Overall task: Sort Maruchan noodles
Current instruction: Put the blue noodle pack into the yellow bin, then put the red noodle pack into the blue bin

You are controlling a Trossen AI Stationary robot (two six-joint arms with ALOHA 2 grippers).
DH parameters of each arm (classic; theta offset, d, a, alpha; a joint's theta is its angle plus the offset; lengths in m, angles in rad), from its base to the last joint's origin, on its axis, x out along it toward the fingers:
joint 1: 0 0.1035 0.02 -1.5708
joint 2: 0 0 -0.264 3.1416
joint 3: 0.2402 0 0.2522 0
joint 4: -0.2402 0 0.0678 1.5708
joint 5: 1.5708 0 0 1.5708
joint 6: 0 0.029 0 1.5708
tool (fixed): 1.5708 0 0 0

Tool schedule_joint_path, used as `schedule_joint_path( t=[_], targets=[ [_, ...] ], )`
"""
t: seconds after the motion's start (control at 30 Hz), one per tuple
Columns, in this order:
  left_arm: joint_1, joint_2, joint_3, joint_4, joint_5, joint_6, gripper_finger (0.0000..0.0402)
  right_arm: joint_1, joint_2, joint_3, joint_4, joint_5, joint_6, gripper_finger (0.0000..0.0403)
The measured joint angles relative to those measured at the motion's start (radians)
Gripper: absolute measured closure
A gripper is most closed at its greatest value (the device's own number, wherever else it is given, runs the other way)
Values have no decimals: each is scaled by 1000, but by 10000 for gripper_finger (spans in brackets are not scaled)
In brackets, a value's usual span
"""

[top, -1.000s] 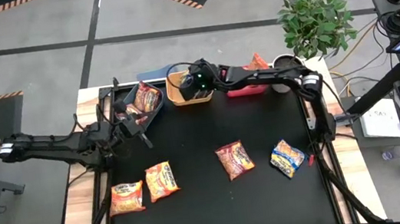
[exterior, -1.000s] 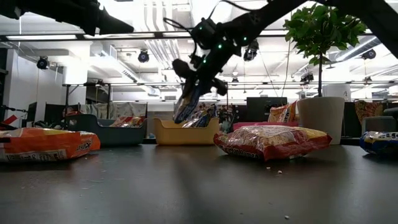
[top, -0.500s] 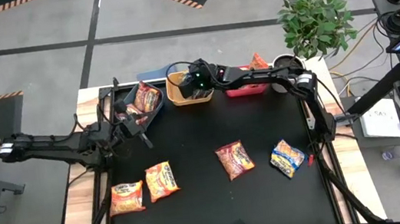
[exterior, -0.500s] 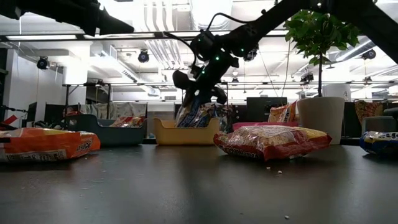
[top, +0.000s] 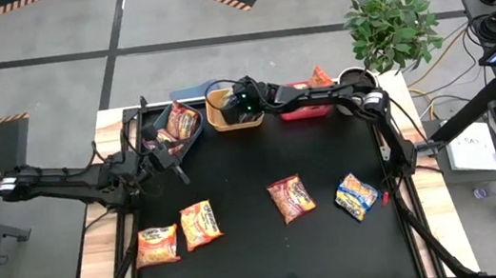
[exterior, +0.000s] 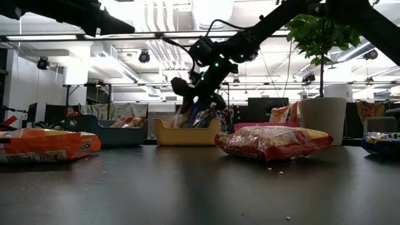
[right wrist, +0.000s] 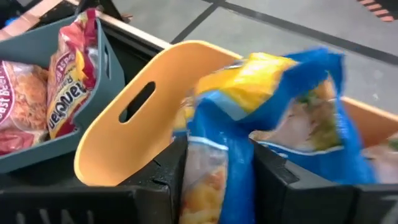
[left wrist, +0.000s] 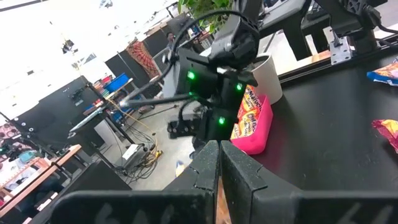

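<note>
My right gripper (right wrist: pixel 214 186) reaches over the yellow bin (top: pixel 224 120) at the table's far edge, shut on a blue-trimmed Maruchan noodle packet (right wrist: pixel 261 118). Further noodle packets lie flat on the black table (top: pixel 234 174): two at the near left (top: pixel 200 224), one near the middle (top: pixel 290 198) and one at the right (top: pixel 357 196). Others sit in the blue bin (top: pixel 182 121) and the red bin (top: pixel 320 77). My left gripper (top: pixel 177 170) waits shut at the table's left, beside the blue bin. My right gripper pinches the near end (right wrist: pixel 214 165) of the blue-trimmed packet between its two fingers (right wrist: pixel 171 171). It comes slanting down from the table's right. The packet stands out ahead of the fingers and hangs down, its lower end (exterior: pixel 187 119) inside the yellow bin.
The three bins stand in a row along the far edge, blue (top: pixel 197 134), yellow, then red (top: pixel 294 111). A potted plant (top: pixel 391 24) stands at the far right corner. Bare black table lies between the bins and the loose packets.
My right gripper has sunk toward the yellow bin with the blue-trimmed packet. The packet hung with its lower end at the bin's rim a second ago; now its lower end is down inside the bin.
</note>
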Motion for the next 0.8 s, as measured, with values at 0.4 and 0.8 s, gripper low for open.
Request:
schedule_joint_path(
  t=[0.4, 0.8],
  targets=[
    [0, 5, 0, 3, 1, 7, 402, 0, 29, 0, 32, -6, 2, 233],
    [0, 13, 0, 6, 1, 12, 402, -13, -25, 0, 27, -7, -9, 209]
  ],
)
